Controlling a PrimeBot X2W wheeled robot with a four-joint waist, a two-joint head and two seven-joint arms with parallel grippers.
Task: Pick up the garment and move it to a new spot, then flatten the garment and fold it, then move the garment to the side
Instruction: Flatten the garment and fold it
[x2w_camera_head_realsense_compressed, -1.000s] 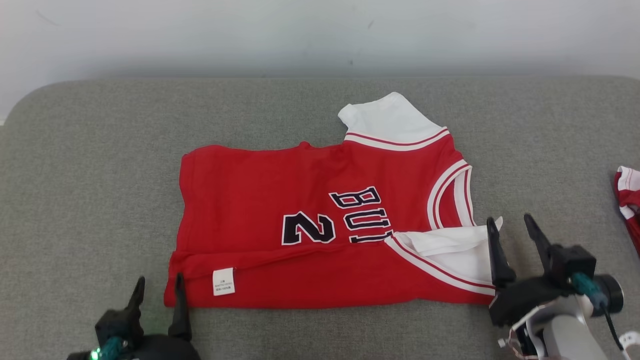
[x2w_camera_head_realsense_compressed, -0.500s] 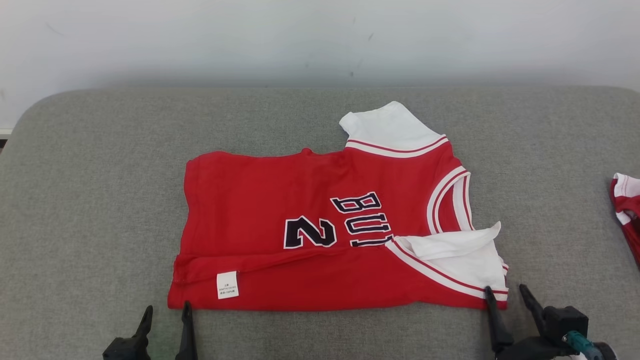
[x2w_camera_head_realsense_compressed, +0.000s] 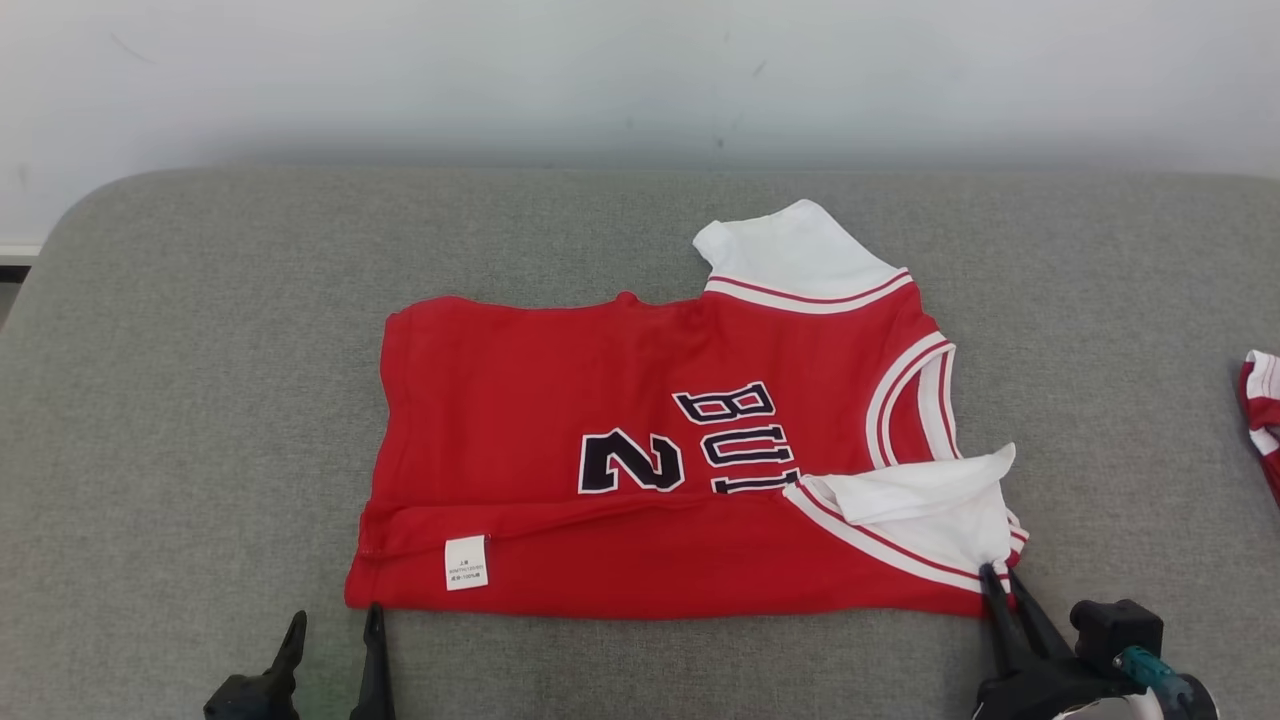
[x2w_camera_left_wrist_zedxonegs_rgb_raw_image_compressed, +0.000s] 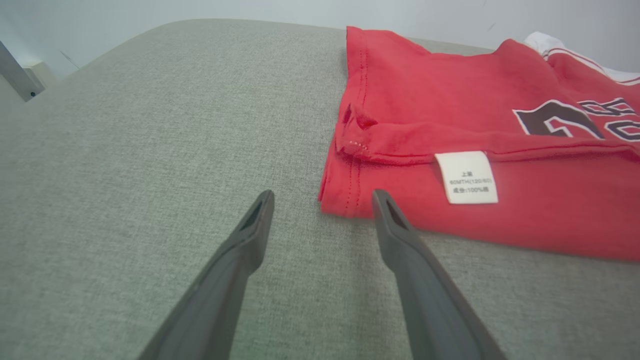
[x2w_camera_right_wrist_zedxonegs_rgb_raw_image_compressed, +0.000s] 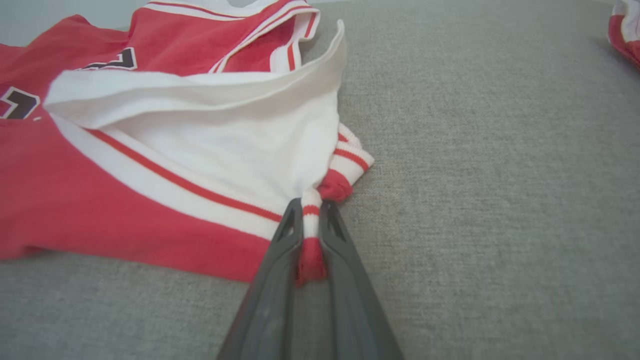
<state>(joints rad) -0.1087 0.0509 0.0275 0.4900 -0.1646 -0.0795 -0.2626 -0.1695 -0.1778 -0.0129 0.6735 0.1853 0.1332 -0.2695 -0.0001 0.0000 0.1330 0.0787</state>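
Tightly, the right gripper (x2w_camera_right_wrist_zedxonegs_rgb_raw_image_compressed: 311, 211) pinches a corner of the garment (x2w_camera_head_realsense_compressed: 560, 400).

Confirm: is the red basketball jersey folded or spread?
Partly folded: red basketball jersey has its near edge lapped over, white care label facing up.

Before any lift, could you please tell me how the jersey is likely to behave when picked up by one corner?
Probably floppy: the jersey lies in soft folds and its corner bunches in the shut right gripper, so the rest would likely sag. It looks thin, so probably light. The fold by the label may fall open.
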